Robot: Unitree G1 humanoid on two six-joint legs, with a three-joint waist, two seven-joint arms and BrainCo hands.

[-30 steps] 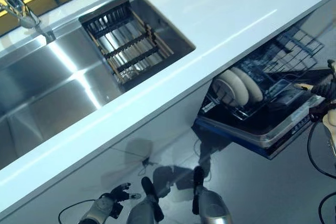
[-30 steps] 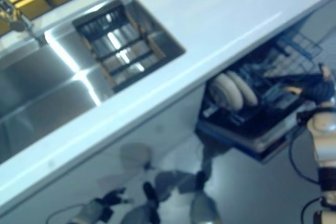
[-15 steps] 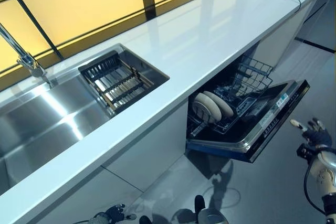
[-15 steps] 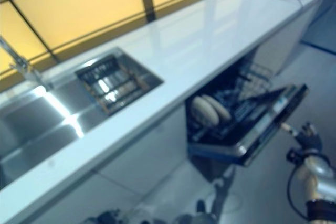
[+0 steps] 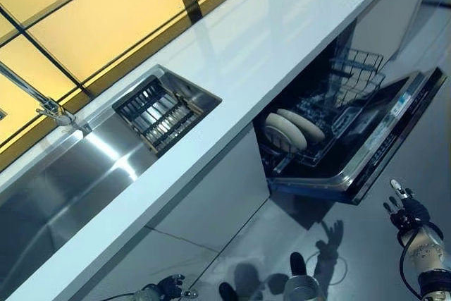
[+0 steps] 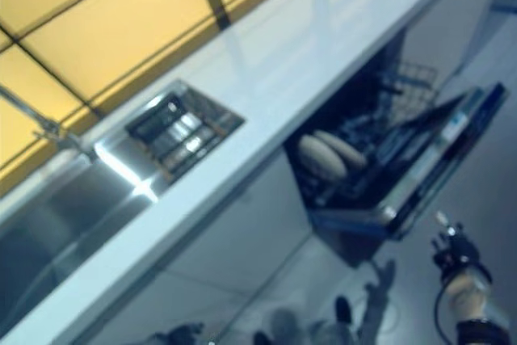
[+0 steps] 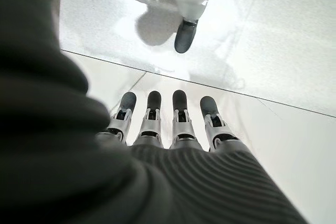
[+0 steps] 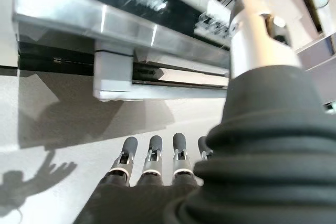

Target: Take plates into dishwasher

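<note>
Two white plates stand on edge in the lower rack of the dishwasher under the counter. The dishwasher door hangs partly open; its edge shows in the right wrist view. My right hand is open and empty, low in front of the door, fingers straight. My left hand is open and empty, hanging low by the cabinet front, fingers straight over the floor.
A long white counter runs across the view. A steel sink with a tap is at the left, with a dark drying rack in it. Yellow window panels are behind.
The camera has swung, so the whole scene shifted. My right hand has dropped lower, below the door's edge. The plates stay in the rack.
</note>
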